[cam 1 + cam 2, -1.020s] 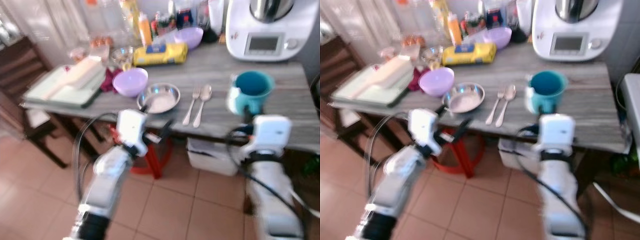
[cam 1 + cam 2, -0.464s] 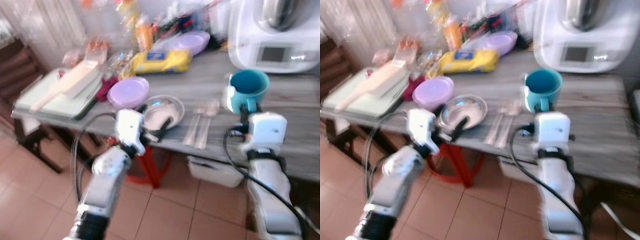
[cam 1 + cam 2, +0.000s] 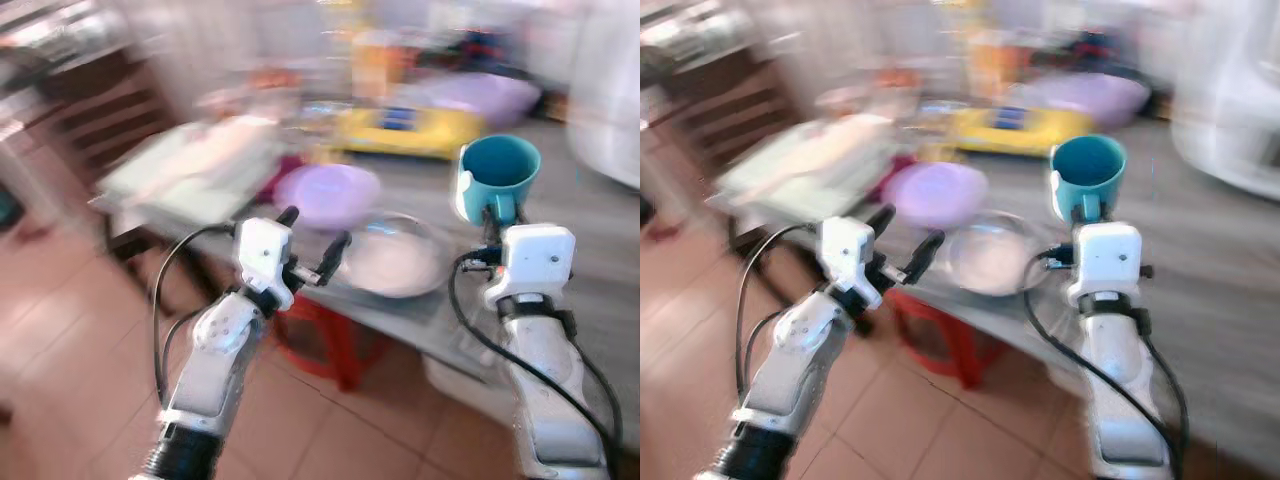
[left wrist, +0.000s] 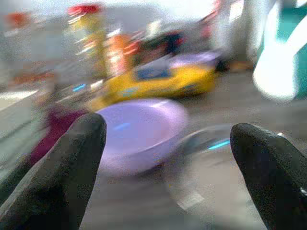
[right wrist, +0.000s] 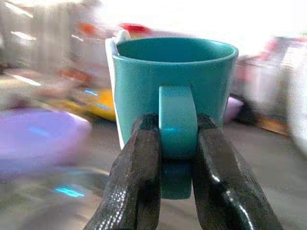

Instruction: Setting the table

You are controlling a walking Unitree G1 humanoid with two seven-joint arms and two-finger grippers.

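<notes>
- The teal mug (image 5: 175, 91) is pinched by its handle between the two fingers of the right gripper (image 5: 176, 143) and is carried upright above the grey table (image 3: 590, 290); a second ago it was already held above the table at nearly the same height.
- The whole scene is now heavily blurred and shifted, so the camera is judged to be turning, not the things.
- The left gripper (image 4: 168, 158) is held with its fingers wide apart and empty, aimed toward the lilac bowl (image 4: 141, 127) and the steel bowl (image 3: 395, 265).
- The mug is judged ready for carrying to its place setting.
</notes>
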